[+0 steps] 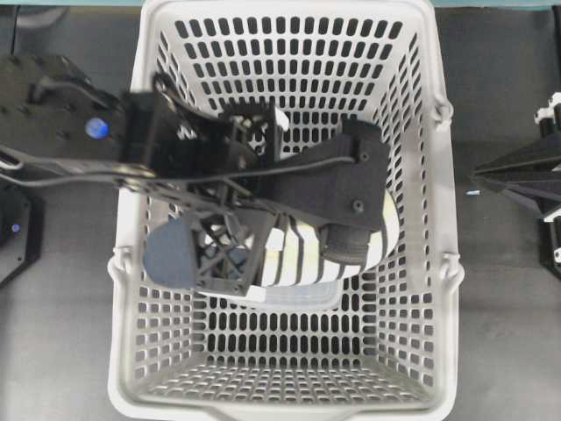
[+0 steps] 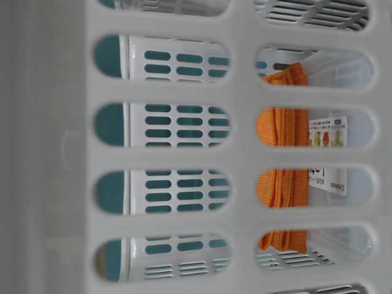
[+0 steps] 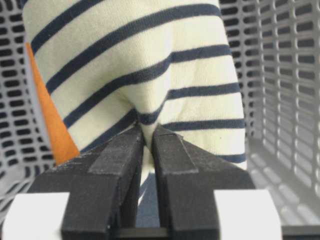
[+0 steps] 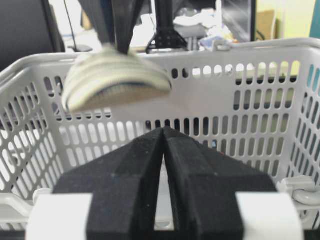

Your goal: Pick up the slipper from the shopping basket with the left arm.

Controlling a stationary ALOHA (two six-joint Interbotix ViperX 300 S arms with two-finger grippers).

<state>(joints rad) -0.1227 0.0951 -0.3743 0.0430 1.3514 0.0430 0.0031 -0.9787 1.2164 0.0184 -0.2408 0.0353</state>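
My left gripper (image 3: pixel 147 145) is clenched on a fold of the slipper (image 3: pixel 135 65), which hangs straight below my fingers with its long axis across them. From the right wrist view it is lifted about level with the far rim of the basket (image 4: pixel 240 50). My right gripper (image 4: pixel 164 145) rests closed outside the basket, holding nothing.

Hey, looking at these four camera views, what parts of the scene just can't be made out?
- Cream-yellow, navy-striped slipper: overhead, the black left arm covers most of it; the right wrist view shows it motion-blurred.
- Orange folded cloth: table-level, the light-grey slotted shopping basket wall leaves only strips; the left wrist view shows a sliver behind the slipper.
- Right arm: cut off by the overhead edge.
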